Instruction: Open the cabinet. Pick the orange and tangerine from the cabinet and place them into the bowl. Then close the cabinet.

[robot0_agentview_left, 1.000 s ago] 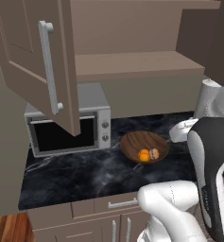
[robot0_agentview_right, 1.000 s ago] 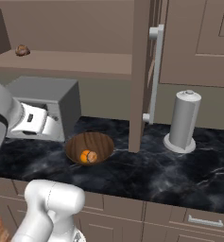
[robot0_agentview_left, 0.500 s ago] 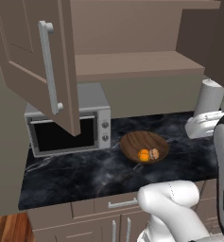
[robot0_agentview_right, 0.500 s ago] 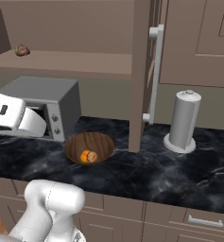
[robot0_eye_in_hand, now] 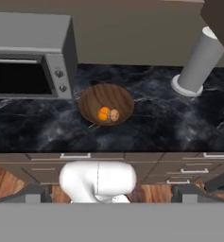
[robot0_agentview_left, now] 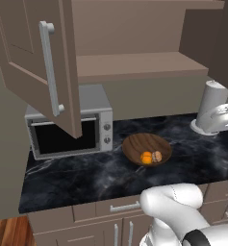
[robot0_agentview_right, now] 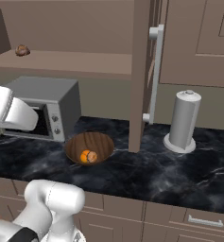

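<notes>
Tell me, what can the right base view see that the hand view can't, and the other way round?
The right base view has the cabinet with its shelf, a small brown thing lying on that shelf, and the open door's long silver handle. The hand view has the gripper, its dark tips spread wide apart. Both show the wooden bowl with an orange fruit and a small brown item in it, the microwave, the grey cylinder and the black marble counter.

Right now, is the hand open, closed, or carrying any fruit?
Hand: open, holding nothing. The fruit lies in the bowl.
</notes>
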### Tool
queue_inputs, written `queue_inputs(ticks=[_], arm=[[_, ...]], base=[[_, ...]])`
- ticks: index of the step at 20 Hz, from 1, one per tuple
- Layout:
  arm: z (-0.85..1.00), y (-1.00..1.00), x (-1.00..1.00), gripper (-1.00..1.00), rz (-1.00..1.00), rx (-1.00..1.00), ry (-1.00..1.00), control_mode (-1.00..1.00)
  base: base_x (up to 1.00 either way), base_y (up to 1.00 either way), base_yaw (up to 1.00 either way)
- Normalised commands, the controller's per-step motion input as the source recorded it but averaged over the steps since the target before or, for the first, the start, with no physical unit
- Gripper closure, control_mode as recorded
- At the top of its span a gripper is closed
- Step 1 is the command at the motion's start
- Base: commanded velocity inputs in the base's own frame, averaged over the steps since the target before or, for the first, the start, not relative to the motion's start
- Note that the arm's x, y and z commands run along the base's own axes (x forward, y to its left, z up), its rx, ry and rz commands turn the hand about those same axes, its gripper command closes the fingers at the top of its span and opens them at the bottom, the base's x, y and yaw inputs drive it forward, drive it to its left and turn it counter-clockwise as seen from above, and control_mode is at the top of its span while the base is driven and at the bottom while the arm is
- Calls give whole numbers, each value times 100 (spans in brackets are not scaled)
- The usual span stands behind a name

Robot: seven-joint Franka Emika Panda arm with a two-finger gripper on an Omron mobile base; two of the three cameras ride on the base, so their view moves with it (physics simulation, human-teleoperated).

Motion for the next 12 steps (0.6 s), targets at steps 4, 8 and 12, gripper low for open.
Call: queue_inputs(ticks=[4,8,12], arm=[[1,-17,-11,-100,0,0,-22,-100],[0,-20,-7,-100,0,0,-32,-100],[6,-22,-18,-100,0,1,-13,-100]], base=[[0,0,0],[0,0,0],[0,0,0]])
